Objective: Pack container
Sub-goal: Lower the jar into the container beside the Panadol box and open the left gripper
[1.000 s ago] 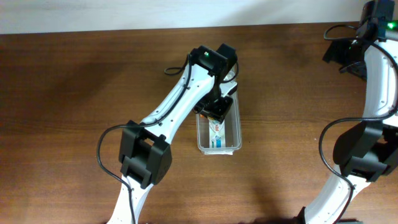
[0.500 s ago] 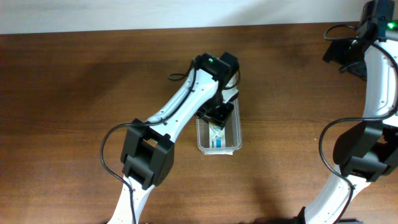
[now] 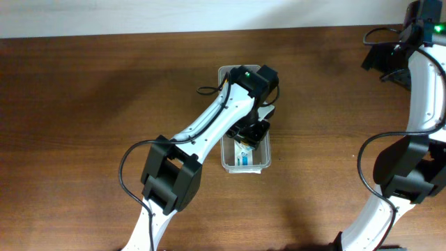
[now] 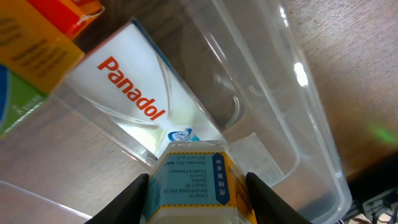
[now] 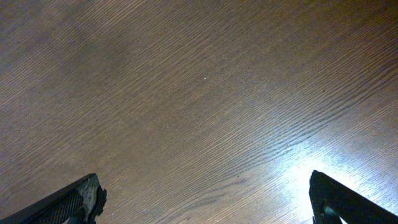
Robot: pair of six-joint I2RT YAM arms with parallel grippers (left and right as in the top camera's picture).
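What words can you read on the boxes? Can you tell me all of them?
"Panadol": red letters on the white box lying in the container.
Small print on the glass jar in the left gripper: too small to read.
Print on the orange box: blurred, unreadable.

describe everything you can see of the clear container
The container is a long, narrow bin of clear plastic with rounded corners and a rim. It has no lid and stands upright near the middle of the brown table. Its glossy walls catch glare. A white Panadol box lies flat on its floor, with an orange box by it. The left gripper holds a small glass jar over it, and the arm covers much of it from overhead.
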